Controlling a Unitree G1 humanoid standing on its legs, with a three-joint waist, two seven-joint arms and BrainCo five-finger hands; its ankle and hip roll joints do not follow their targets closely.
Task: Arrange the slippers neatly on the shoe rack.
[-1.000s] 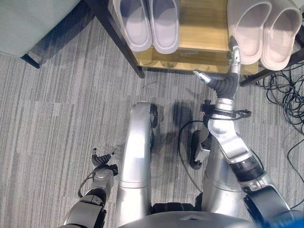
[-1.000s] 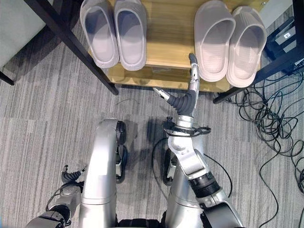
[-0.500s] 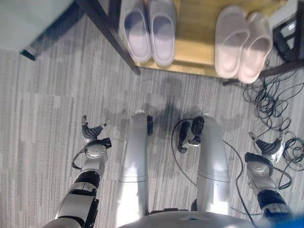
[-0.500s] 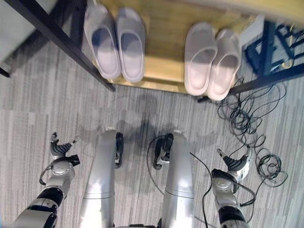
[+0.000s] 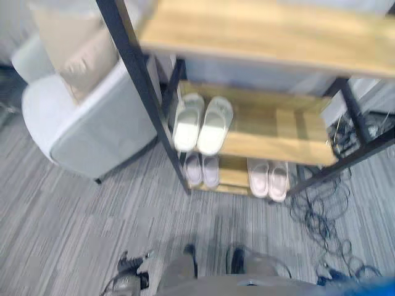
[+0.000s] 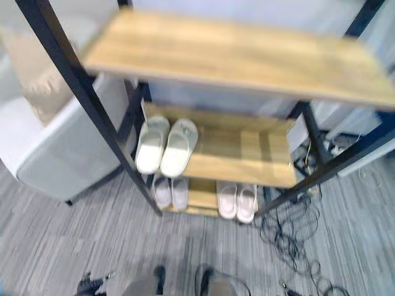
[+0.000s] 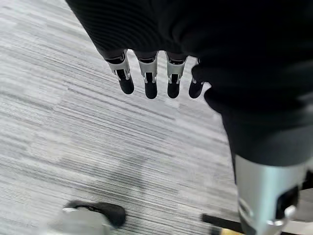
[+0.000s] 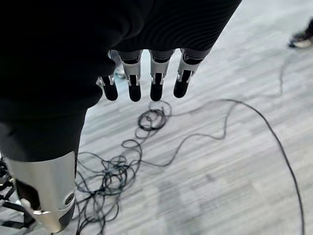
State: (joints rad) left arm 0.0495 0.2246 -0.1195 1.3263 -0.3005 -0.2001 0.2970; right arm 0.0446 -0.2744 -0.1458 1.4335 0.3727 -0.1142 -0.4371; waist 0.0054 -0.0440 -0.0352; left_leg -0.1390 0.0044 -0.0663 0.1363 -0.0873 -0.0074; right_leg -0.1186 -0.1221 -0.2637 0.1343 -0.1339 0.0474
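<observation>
Both hands hang empty over the grey carpet, fingers straight: the left hand (image 7: 161,73) and the right hand (image 8: 142,73), the latter above loose cables (image 8: 146,147). At frame centre the shoe rack (image 5: 271,142) holds white slippers (image 5: 202,123) on its middle shelf, lilac slippers (image 5: 201,170) and pink slippers (image 5: 269,179) below. An armchair (image 5: 80,117) stands upper left.

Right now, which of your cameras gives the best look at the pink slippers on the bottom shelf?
The right eye view: the pink slippers sit side by side on the shoe rack, clear of its posts. The left eye view shows the same pair, close to the rack's post. The wrist views look along the left hand and right hand at carpet.
</observation>
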